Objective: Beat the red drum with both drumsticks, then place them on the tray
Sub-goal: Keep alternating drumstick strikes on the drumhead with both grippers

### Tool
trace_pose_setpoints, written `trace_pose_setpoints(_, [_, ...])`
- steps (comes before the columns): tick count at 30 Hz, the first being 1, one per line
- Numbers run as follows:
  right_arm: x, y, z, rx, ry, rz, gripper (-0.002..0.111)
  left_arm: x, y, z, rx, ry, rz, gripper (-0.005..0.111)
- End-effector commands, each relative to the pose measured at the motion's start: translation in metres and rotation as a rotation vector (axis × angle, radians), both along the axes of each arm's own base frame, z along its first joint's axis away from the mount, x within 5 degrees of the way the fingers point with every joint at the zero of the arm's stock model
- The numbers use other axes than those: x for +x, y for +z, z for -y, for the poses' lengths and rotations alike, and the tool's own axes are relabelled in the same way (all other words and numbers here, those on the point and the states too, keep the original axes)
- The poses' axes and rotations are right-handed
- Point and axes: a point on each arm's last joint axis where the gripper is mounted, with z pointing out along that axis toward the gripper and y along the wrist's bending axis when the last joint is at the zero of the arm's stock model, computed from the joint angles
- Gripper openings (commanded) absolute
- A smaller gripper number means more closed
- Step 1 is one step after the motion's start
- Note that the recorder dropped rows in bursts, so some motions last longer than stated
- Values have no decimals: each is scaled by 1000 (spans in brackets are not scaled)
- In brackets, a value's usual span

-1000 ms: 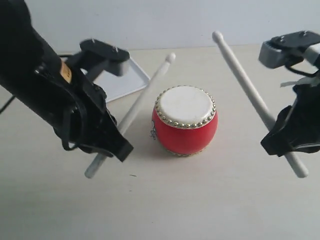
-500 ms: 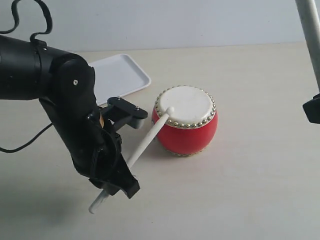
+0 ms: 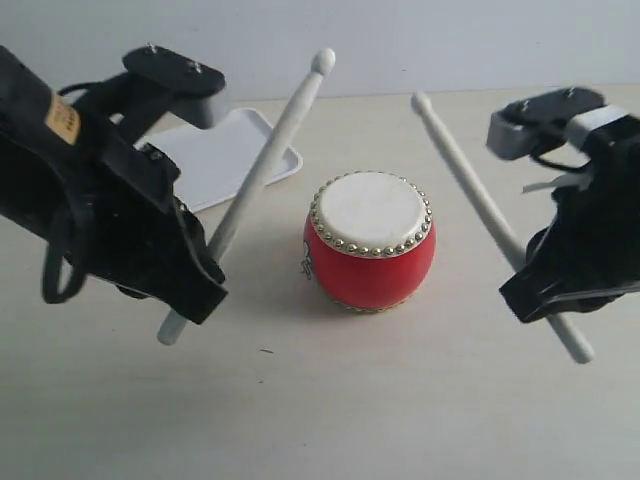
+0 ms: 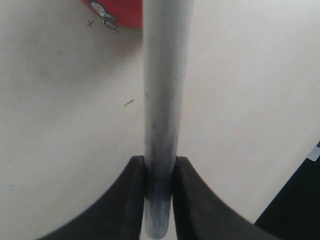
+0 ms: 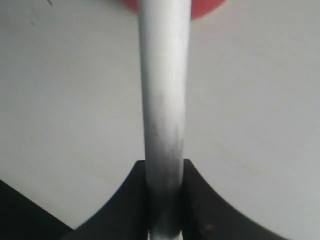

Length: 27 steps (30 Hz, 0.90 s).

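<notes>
The red drum (image 3: 370,250) stands upright mid-table, its cream skin ringed with gold studs. My left gripper (image 3: 195,295) is shut on the lower end of one drumstick (image 3: 265,170), which slants up with its tip raised left of the drum. The right gripper (image 3: 540,290) is shut on the other drumstick (image 3: 470,190), whose tip hangs to the upper right of the drum. Neither stick touches the skin. The white tray (image 3: 240,150) lies behind the left arm, partly hidden. Wrist views show each stick (image 4: 162,100) (image 5: 164,90) clamped between the jaws (image 4: 160,165) (image 5: 165,167), with a sliver of drum (image 4: 120,12) (image 5: 205,7) beyond.
A pale wall runs along the table's far edge. A small dark mark (image 3: 263,350) sits on the tabletop in front of the drum. The table's dark edge (image 4: 295,200) shows in the left wrist view.
The left stick, resting on the drum skin half a second ago, has swung up off it. The right stick has come down from high at the right edge toward the drum.
</notes>
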Motion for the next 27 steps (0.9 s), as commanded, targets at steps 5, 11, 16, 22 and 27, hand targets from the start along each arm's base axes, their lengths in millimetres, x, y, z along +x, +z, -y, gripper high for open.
trace_pose_setpoints(5, [17,-59,-6,-135,26,-283,0,-28,46,-26,-107,-14,125,0])
trace_pose_setpoints(11, [14,-53,-5,-132,25,-278,0,-35,54,-32,-134,-11,149,0])
trace_pose_setpoints(16, [6,-28,-2,-93,26,-183,0,-30,51,-28,-130,-8,146,0])
trace_pose_setpoints(22, [-15,22,7,9,-2,63,0,-10,21,-10,-112,12,133,0])
trace_pose_setpoints(27, [-40,60,18,98,-22,271,0,12,-32,10,-33,23,69,0])
